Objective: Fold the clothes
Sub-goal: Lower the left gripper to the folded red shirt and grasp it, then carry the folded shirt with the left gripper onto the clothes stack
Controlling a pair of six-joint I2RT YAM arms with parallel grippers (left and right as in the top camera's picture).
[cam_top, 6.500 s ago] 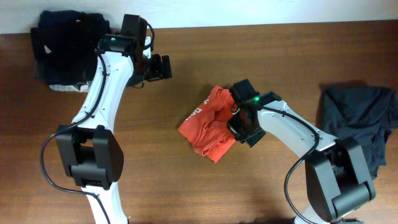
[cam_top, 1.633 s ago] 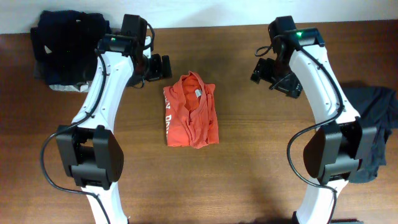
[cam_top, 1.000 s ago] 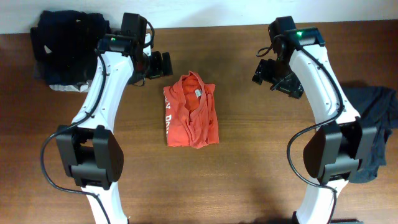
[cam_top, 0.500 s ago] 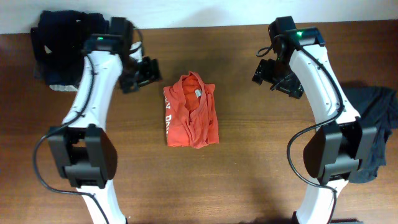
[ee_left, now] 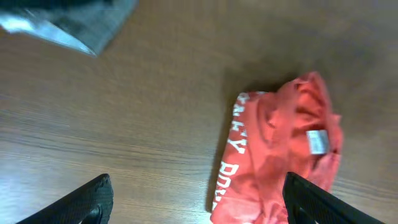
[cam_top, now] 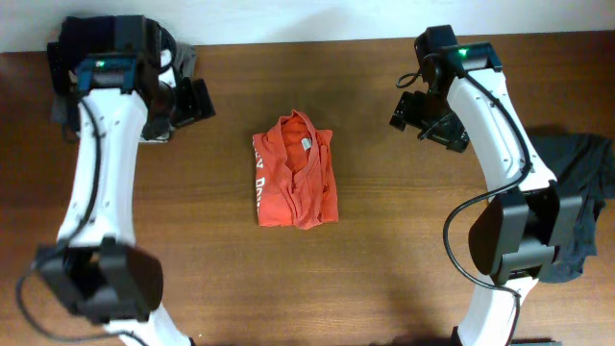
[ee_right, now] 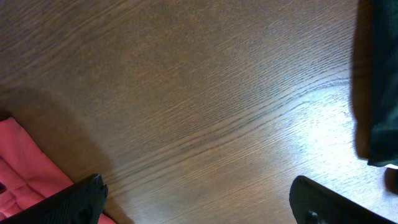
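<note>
A folded orange shirt [cam_top: 295, 181] with white lettering lies flat in the middle of the wooden table [cam_top: 384, 269]. My left gripper [cam_top: 187, 101] hovers up and to the left of it, beside a dark pile of clothes [cam_top: 65, 48]. In the left wrist view its jaws [ee_left: 196, 208] stand wide open over bare wood, with the orange shirt [ee_left: 280, 155] by the right fingertip. My right gripper [cam_top: 423, 117] hangs open at the upper right, away from the shirt. Its wrist view shows the gripper [ee_right: 199, 205] holding nothing and a corner of the shirt [ee_right: 22, 168] at the lower left.
A crumpled dark grey garment [cam_top: 577, 192] lies at the table's right edge, and shows again as dark cloth [ee_right: 379, 81]. A grey-white cloth edge [ee_left: 81, 18] of the left pile shows at the top of the left wrist view. A white wall runs along the back.
The left arm has swung left, away from the orange shirt and toward the dark pile. The right gripper has let go of the shirt and moved up and away from it.
</note>
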